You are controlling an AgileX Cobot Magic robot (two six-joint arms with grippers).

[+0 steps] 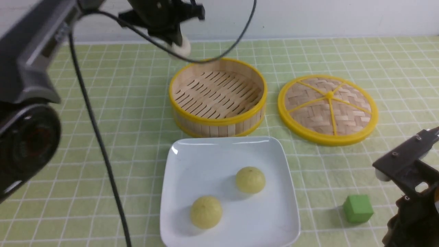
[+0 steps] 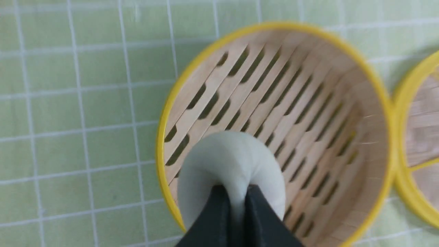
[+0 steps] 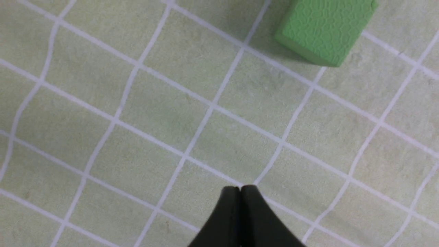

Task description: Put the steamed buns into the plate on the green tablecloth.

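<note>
Lifted in the left hand (image 2: pixel 236 192), clenched tight on its soft side: the greyish-white steamed bun (image 2: pixel 229 161), hanging above the far-left edge of the bamboo steamer (image 1: pixel 217 120). Beneath it, a bare slatted floor with nothing left inside. Trailing down at left, a black cable (image 1: pixel 99 137). Just in front of the steamer, the white square plate (image 1: pixel 205 161) on the green tablecloth (image 1: pixel 120 103), already carrying a pale yellow bun (image 1: pixel 206 212) toward its near left and a second yellow bun (image 1: pixel 250 179) near its middle, the pair apart from each other. To the right, the woven lid (image 1: pixel 327 109) flat on the bench beside the steamer. Farther right and nearer, a green cube (image 1: pixel 358 208), then the right hand (image 3: pixel 240 188), clamped shut on nothing, low over bare cloth. By the look of it, two of three delivered, one carry and one release to go. Ample open room on the plate's far half and right side. Steamer rim to clear on the way, raised plate rim likely enough to stop a rounded bun rolling off.
</note>
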